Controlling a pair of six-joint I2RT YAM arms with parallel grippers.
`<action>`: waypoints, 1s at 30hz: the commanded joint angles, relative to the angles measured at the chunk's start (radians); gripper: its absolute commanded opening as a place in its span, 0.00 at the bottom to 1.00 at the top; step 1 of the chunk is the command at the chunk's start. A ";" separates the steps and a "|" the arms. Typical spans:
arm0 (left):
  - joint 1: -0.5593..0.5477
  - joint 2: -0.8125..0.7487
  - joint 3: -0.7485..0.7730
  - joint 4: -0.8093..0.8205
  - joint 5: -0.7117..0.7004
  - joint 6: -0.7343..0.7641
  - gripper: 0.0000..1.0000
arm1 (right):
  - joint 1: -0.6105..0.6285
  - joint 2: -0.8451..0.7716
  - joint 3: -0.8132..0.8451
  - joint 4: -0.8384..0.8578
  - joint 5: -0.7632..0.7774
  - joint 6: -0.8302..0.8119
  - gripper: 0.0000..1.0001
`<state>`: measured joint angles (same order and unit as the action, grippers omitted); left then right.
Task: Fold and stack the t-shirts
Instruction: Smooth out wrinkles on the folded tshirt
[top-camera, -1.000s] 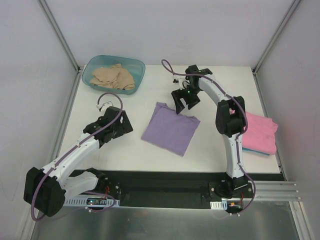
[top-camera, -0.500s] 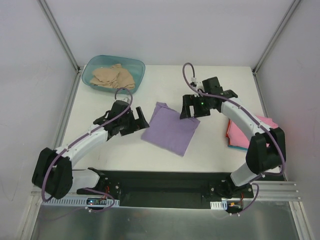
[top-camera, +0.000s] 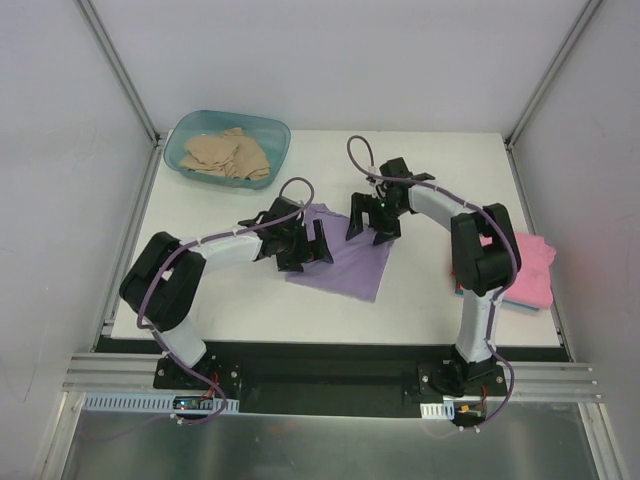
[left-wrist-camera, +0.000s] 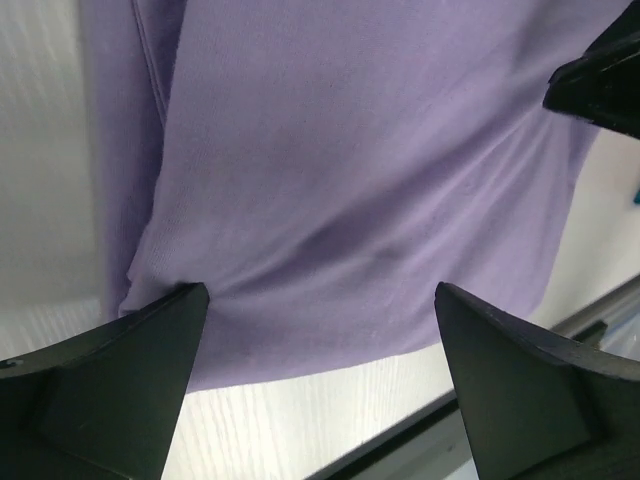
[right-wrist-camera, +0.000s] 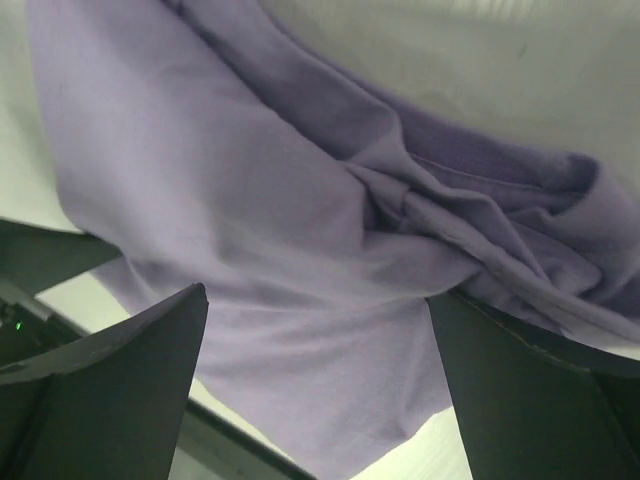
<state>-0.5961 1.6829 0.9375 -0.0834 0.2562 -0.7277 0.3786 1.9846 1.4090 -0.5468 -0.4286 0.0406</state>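
The lavender t-shirt (top-camera: 348, 265) lies folded in the middle of the table. My left gripper (top-camera: 306, 248) is open, low over the shirt's left part; in the left wrist view (left-wrist-camera: 320, 295) the lavender cloth (left-wrist-camera: 350, 180) spans the gap between the wide-apart fingers. My right gripper (top-camera: 372, 226) is open over the shirt's far right corner; in the right wrist view (right-wrist-camera: 318, 295) bunched lavender folds (right-wrist-camera: 450, 220) lie between its fingers. The pink t-shirt (top-camera: 530, 268) lies folded at the right edge. The tan t-shirt (top-camera: 226, 152) lies crumpled in the tub.
The teal plastic tub (top-camera: 186, 128) stands at the far left corner. A blue-green edge (top-camera: 497, 298) shows under the pink shirt. Metal frame posts rise at the table's far corners. A black rail runs along the near edge.
Both arms have closed in on the lavender shirt. The left gripper has moved right onto its left part. The right gripper has shifted left over its far corner.
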 joint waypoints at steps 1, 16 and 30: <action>-0.005 0.021 -0.037 0.004 -0.044 -0.033 0.99 | -0.006 0.069 0.100 -0.050 0.190 -0.012 0.97; -0.237 -0.293 -0.187 -0.016 -0.198 -0.179 0.99 | 0.094 -0.396 0.007 -0.110 0.410 -0.091 0.97; -0.156 -0.064 0.145 -0.068 -0.324 0.034 0.99 | 0.082 -0.969 -0.449 0.058 0.716 0.179 0.97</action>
<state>-0.8059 1.4868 0.9779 -0.1341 -0.0467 -0.7742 0.4614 1.0401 1.0161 -0.5049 0.2329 0.1757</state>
